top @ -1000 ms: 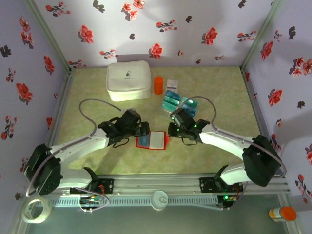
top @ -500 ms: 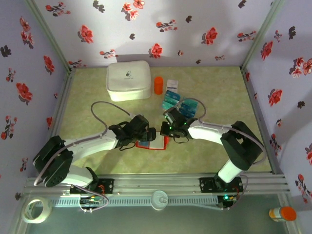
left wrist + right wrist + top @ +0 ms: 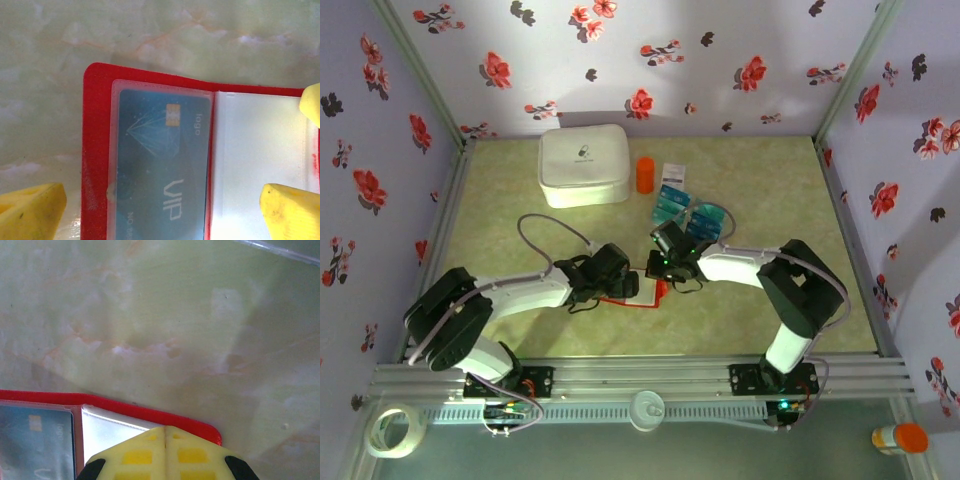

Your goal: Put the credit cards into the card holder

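Note:
The red card holder [image 3: 97, 150] lies open on the table. A blue "VIP" credit card [image 3: 160, 165] sits in its left clear pocket, and the right pocket [image 3: 255, 150] is pale and bare. My left gripper [image 3: 160, 215] is open, straddling the holder, one yellow fingertip [image 3: 30, 212] off its left edge. My right gripper [image 3: 165, 450] is shut, its joined tips over the holder's right pocket [image 3: 110, 427] near the red rim [image 3: 150, 413]. From above, both grippers [image 3: 625, 283] [image 3: 655, 268] meet over the holder [image 3: 645, 297]. Loose teal credit cards [image 3: 682, 208] lie behind them.
A large white zip case [image 3: 584, 165] stands at the back left, with an orange cylinder [image 3: 645, 174] and a small white packet [image 3: 673, 172] beside it. Flowered walls enclose the table on three sides. A clear plastic edge crosses the right wrist view's top corner.
Both arms have drawn inward over the open holder. The right gripper moved left onto its right side and closed fully. The left gripper stayed open and slid right.

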Robot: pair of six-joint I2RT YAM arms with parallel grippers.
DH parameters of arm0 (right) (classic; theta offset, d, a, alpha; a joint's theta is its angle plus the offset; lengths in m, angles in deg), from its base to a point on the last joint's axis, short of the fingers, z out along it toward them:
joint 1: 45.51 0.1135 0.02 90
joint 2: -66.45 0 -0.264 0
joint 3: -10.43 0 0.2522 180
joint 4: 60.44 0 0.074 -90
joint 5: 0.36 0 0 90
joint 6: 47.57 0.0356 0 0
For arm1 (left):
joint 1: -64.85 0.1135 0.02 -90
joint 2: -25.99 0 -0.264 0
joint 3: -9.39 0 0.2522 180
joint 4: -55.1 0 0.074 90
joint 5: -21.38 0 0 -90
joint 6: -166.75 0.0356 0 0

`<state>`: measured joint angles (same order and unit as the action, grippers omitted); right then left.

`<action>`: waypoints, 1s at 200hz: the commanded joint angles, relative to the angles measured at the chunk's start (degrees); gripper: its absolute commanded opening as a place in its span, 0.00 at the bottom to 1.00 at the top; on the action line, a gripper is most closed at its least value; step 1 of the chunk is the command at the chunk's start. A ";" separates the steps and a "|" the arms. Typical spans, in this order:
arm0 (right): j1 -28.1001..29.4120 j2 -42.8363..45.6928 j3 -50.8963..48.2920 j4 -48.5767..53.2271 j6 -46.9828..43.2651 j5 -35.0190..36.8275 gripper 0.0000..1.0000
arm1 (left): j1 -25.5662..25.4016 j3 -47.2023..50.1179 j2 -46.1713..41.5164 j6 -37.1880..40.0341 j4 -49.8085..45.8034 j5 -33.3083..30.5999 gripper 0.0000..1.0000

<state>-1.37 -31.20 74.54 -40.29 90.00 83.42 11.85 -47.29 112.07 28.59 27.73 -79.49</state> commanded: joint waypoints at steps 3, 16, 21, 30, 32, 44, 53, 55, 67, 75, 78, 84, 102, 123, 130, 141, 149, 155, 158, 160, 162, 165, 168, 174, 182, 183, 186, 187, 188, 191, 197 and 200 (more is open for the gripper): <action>0.32 -2.05 0.98 0.73 -1.34 -0.21 0.05 | -0.36 1.04 0.41 -0.22 1.28 0.02 1.00; 0.33 -2.69 1.07 0.35 -1.34 -1.08 0.05 | -0.36 1.32 0.45 -0.17 1.68 -0.02 1.00; 0.33 -2.87 1.07 0.11 -1.34 -1.47 0.05 | -0.36 1.41 0.46 -0.12 1.86 0.04 1.00; 0.42 -3.23 1.14 -0.44 -1.19 -2.24 0.04 | -0.36 1.56 0.40 -0.08 2.09 -0.02 1.00; 0.42 -3.31 1.15 -0.53 -1.17 -2.40 0.04 | -0.36 1.57 0.38 -0.04 2.20 -0.02 1.00; 0.63 -3.75 1.37 -0.98 -1.01 -3.12 0.03 | -0.35 1.74 0.24 0.08 2.52 -0.02 1.00; 0.84 -4.11 1.63 -1.17 -0.95 -3.59 0.03 | -0.36 1.80 0.05 0.09 2.75 -0.02 1.00; 0.83 -4.19 1.71 -1.18 -0.98 -3.66 0.03 | -0.40 1.79 0.11 0.13 2.78 -0.02 1.00; 1.13 -4.80 2.18 -1.30 -0.90 -4.14 0.03 | -0.44 1.95 0.02 0.29 2.95 0.02 1.00; 1.28 -5.04 2.51 -1.29 -0.90 -4.28 0.03 | -0.44 1.93 -0.08 0.36 3.01 -0.02 1.00; 1.42 -5.19 2.60 -1.29 -0.84 -4.39 0.03 | -0.45 1.93 -0.04 0.42 3.08 0.00 1.00; 1.53 -5.27 2.73 -1.31 -0.81 -4.41 0.03 | -0.45 2.09 -0.04 0.44 3.21 0.02 1.00; 1.57 -5.36 2.83 -1.42 -0.59 -4.50 0.03 | -0.53 2.42 -0.04 0.44 3.76 -0.02 1.00; 1.64 -5.28 2.76 -1.53 -0.46 -4.42 0.03 | -0.71 2.86 -0.21 0.46 4.41 0.06 1.00; 1.64 -5.26 2.83 -1.50 -0.42 -4.42 0.03 | -0.80 2.93 -0.21 0.58 4.62 0.06 1.00; 1.66 -5.19 2.74 -1.56 -0.31 -4.33 0.03 | -0.98 3.14 -0.04 0.76 4.88 0.11 1.00; 1.64 -5.04 2.67 -1.54 -0.24 -4.32 0.03 | -0.97 3.38 0.05 0.79 5.14 0.06 1.00; 1.67 -5.01 2.65 -1.62 -0.20 -4.33 0.03 | -1.05 3.51 0.22 0.79 5.32 0.06 1.00; 1.64 -5.01 2.65 -1.64 -0.15 -4.33 0.03 | -1.04 3.61 0.30 0.79 5.41 0.06 1.00; 1.65 -5.01 2.61 -1.65 -0.14 -4.33 0.03 | -1.05 3.67 0.35 0.79 5.47 0.06 1.00; 1.61 -4.94 2.57 -1.65 -0.12 -4.33 0.03 | -1.13 3.75 0.41 0.81 5.55 0.06 1.00; 1.65 -4.90 2.56 -1.65 -0.11 -4.33 0.03 | -1.15 3.78 0.49 0.84 5.71 0.06 1.00; 1.66 -4.85 2.61 -1.71 -0.04 -4.28 0.03 | -1.17 3.92 0.63 0.85 5.76 0.06 1.00; 1.65 -4.77 2.57 -1.71 -0.02 -4.33 0.03 | -1.23 4.17 0.77 0.82 5.98 0.06 1.00; 1.64 -4.69 2.56 -1.73 0.06 -4.28 0.03 | -1.32 4.51 1.06 0.86 6.34 0.06 1.00; 1.60 -4.67 2.61 -1.73 0.06 -4.26 0.03 | -1.32 4.56 1.08 0.87 6.41 0.06 1.00; 1.70 -4.70 2.57 -1.71 0.11 -4.24 0.03 | -1.32 4.70 1.25 0.88 6.54 0.00 1.00; 1.72 -4.68 2.57 -1.72 0.13 -4.24 0.03 | -1.32 4.78 1.31 0.92 6.60 -0.01 1.00; 1.73 -4.63 2.56 -1.73 0.14 -4.24 0.03 | -1.32 4.78 1.30 0.90 6.68 -0.02 0.99; 1.67 -4.59 2.56 -1.69 0.15 -4.24 0.03 | -1.40 4.90 1.44 0.88 6.79 -0.02 0.99; 1.60 -4.57 2.56 -1.73 0.14 -4.24 0.03 | -1.41 5.20 1.73 0.89 7.09 0.04 0.97; 1.69 -4.56 2.56 -1.72 0.15 -4.20 0.03 | -1.40 5.29 1.85 0.90 7.23 -0.01 0.96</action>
<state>-0.39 -34.83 77.21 -43.50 89.56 80.12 11.09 -43.61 112.18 28.85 33.26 -79.74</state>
